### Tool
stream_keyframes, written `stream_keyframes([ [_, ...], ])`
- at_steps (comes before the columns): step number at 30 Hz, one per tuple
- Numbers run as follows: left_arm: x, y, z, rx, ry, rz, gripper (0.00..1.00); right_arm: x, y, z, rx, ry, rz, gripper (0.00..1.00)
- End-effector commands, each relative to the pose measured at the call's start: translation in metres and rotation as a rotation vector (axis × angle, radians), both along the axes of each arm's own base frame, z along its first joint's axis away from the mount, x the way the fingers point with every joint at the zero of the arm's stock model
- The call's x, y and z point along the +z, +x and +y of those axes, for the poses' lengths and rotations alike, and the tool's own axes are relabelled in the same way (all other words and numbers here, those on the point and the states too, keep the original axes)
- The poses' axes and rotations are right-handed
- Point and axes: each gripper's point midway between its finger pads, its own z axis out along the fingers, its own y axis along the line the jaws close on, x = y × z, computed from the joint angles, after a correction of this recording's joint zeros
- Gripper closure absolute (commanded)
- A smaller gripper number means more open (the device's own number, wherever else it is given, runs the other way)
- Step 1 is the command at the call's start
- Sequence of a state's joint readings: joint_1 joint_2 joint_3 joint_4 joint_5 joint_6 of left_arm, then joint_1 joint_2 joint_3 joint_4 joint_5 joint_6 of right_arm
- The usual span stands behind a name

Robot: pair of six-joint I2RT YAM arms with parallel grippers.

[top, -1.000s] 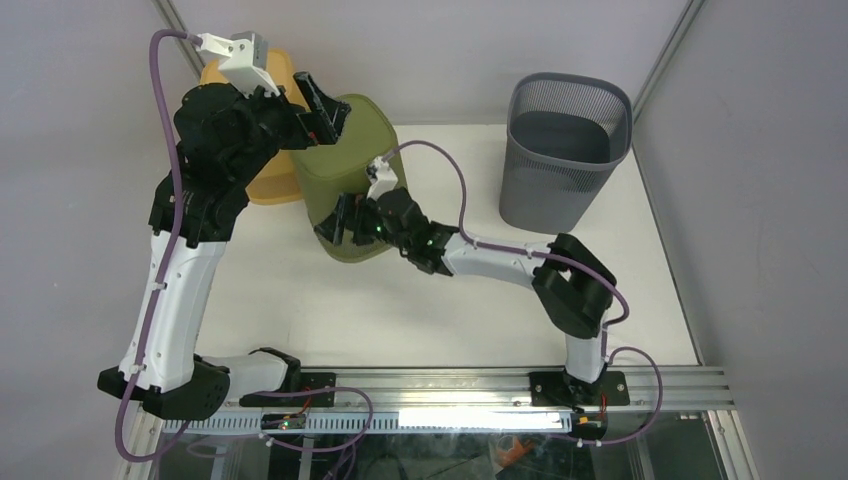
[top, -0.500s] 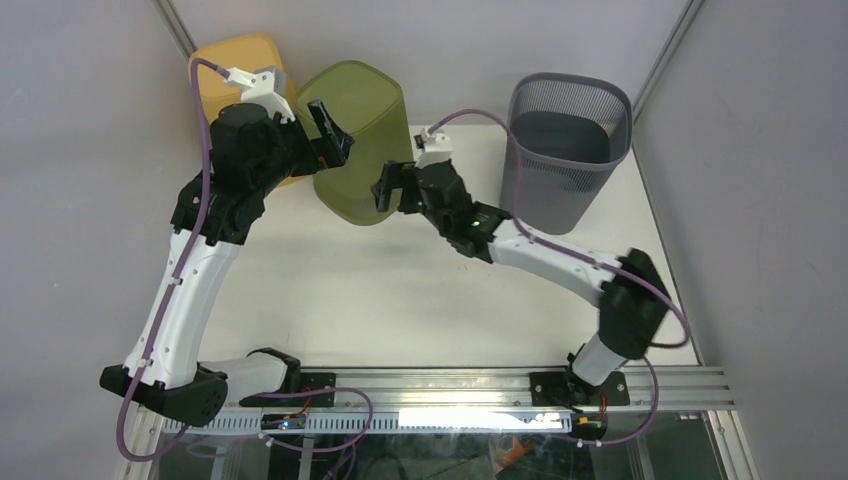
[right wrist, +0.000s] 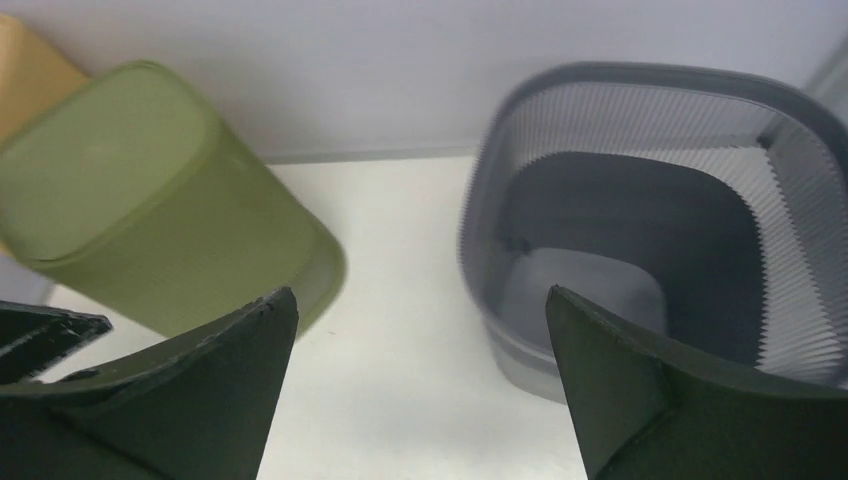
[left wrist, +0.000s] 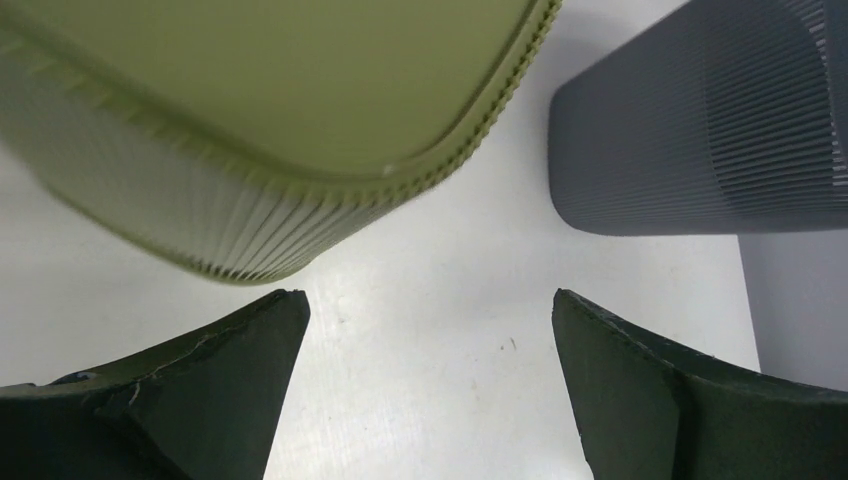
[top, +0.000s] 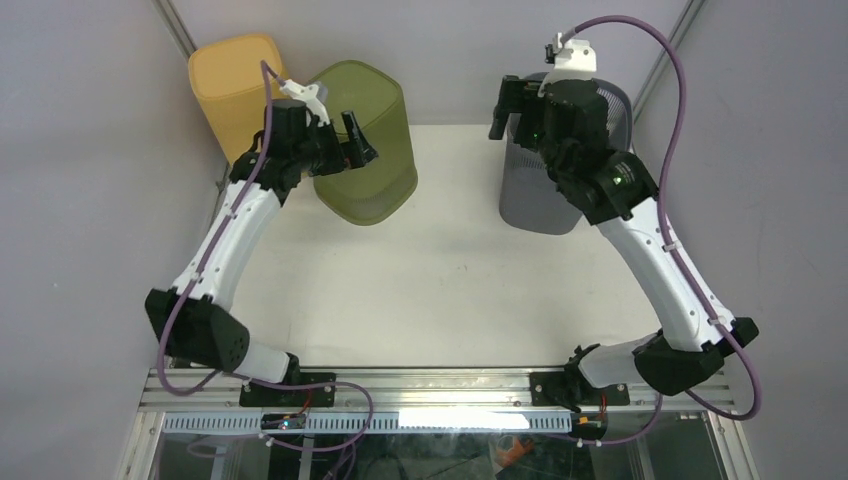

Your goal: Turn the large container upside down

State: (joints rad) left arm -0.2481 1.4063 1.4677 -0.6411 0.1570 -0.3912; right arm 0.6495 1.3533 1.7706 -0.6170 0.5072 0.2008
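We saw a ribbed olive-green bin (top: 388, 172), a plain orange bin (top: 225, 85), a grey mesh bin (top: 535, 205) and a white table (top: 450, 290).

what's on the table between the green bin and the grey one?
Nothing: bare white table separates the green bin from the grey bin. Top view shows it best; left wrist view agrees.

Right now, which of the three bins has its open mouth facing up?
The grey mesh bin on the right: its inside shows. The green bin and orange bin show closed bases on top.
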Motion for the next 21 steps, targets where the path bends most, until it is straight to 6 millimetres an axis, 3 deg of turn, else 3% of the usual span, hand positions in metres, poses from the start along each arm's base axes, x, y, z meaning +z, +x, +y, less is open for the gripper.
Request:
stream_keyframes([
  [1,0.032,0.034,-0.047,-0.219,-0.113,-0.151,0.01,-0.026,0.002,-0.025,0.006,-0.158,0.134,0.01],
  [5,0.034,0.053,-0.078,-0.298,-0.150,-0.174,0.01,-0.037,0.010,-0.027,0.045,-0.222,0.189,0.03],
  [8,0.023,0.062,-0.107,-0.336,-0.137,-0.163,0.01,-0.043,0.015,-0.023,0.102,-0.245,0.205,0.05],
  [13,0.044,0.044,-0.161,-0.463,-0.163,-0.210,0.01,-0.061,0.034,-0.029,0.087,-0.280,0.272,0.07],
  [16,0.060,0.025,-0.168,-0.524,-0.199,-0.222,0.01,-0.069,0.049,-0.030,0.054,-0.299,0.303,0.13],
  [21,0.072,-0.017,-0.147,-0.522,-0.200,-0.236,0.01,-0.088,0.074,-0.026,0.065,-0.326,0.357,0.21],
])
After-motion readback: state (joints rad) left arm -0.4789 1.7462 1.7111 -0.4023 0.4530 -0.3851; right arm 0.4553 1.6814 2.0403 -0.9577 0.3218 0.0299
